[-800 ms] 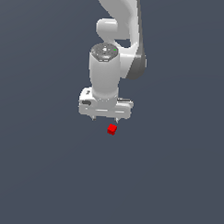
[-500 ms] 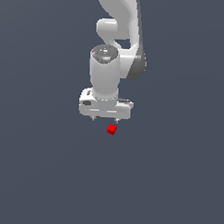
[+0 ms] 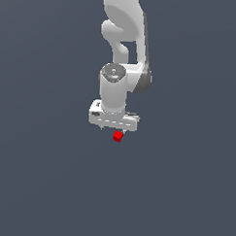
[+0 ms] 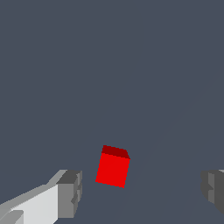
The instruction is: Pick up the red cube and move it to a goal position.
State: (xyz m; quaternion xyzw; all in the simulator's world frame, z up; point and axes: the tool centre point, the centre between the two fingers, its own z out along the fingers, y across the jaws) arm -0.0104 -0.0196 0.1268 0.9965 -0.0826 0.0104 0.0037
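Arm: the white Panda arm [image 3: 124,37] is reaching down from the top of the exterior view, its wrist pointing straight down at the plain grey-blue floor [image 3: 44,185].
Gripper: the gripper [image 4: 142,192] is standing wide open; in the wrist view its two grey fingertips [image 4: 70,193] are showing far apart, with clear floor between each of them and the cube.
Gripper in exterior view: the white gripper body [image 3: 113,120] is hanging just above the cube; the fingers themselves are mostly hidden under it.
Red cube: the red cube [image 4: 113,167] is lying on the floor between the two fingertips, closer to one than the other, touching neither.
Cube in exterior view: the cube [image 3: 118,136] is peeking out just below the gripper body, slightly toward the exterior view's right of the gripper's middle.
Cube pose: it is sitting slightly turned relative to the fingers' line, one darker face showing.
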